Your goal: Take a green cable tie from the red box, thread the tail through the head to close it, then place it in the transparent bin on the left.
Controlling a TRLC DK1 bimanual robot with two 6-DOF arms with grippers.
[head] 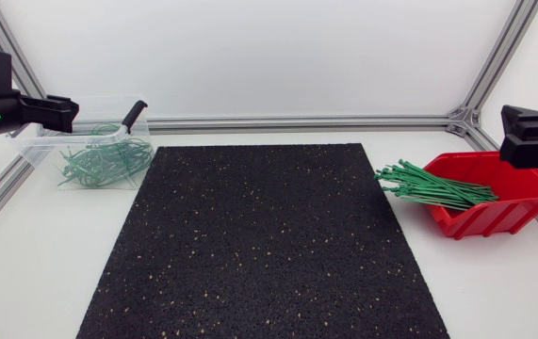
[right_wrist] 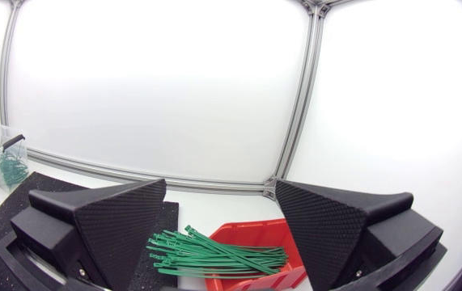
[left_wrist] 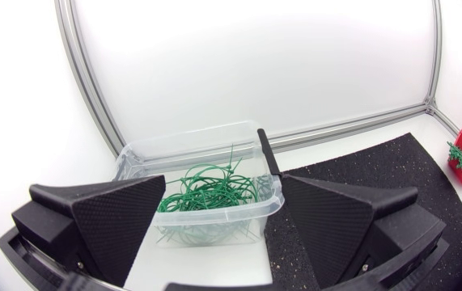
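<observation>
Green cable ties (head: 433, 185) spill from red box (head: 518, 205) at right, looped ties (head: 108, 160) sit in transparent bin (head: 35, 146) at far left; left gripper (left_wrist: 224, 184) & right gripper (right_wrist: 221, 184) both spread wide, empty.

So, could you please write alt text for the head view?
Two arms hang at the sides: the left arm by a transparent bin of looped green cable ties, the right arm above a red box of straight ties. A black speckled mat lies between.
</observation>
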